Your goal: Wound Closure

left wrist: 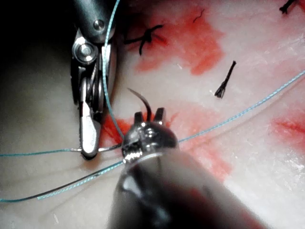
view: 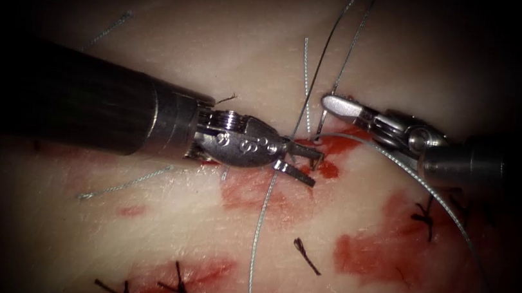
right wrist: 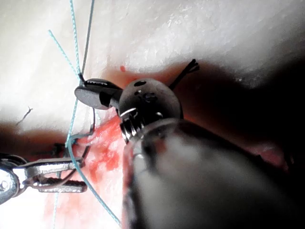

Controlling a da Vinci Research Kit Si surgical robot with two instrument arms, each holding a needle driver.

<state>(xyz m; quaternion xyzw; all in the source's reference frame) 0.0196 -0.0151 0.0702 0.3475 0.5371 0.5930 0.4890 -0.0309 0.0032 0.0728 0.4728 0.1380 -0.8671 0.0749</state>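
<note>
**Two tools at the cut: left open at the needle, right clamped on thread**

1. Left tool (view: 304, 162). It enters from the left and lies low over the tissue (view: 232, 53). Its jaws stand apart, one above the other in the endoscope view, with the tips at the red-stained cut (view: 332, 149). The jaws hold nothing firmly. In the left wrist view the two tips of this tool (left wrist: 149, 114) sit on either side of the needle (left wrist: 143, 101).

2. Needle. It is a dark, thin curve standing just at the left tool's tips. In the endoscope view only a short part of the needle (view: 316, 163) shows beside the jaws, over the red fluid (view: 249, 194). It rises from the tissue surface; how deep it sits cannot be told.

3. Right tool (view: 330, 102). It enters from the right, and its jaws are closed on the thread (view: 261, 218). From the closed tips one strand runs up and away. In the right wrist view the strand meets the closed tips of this tool (right wrist: 86, 93), and the left tool (right wrist: 66, 175) lies near.

4. Thread. One strand drops past the left tool's jaws toward the near edge. Another arcs from the cut to the right, under the right tool.

5. Other items. Dark finished stitches (view: 180, 287) lie near the lower edge, and a cut end of thread (view: 306, 256) lies loose.
</note>
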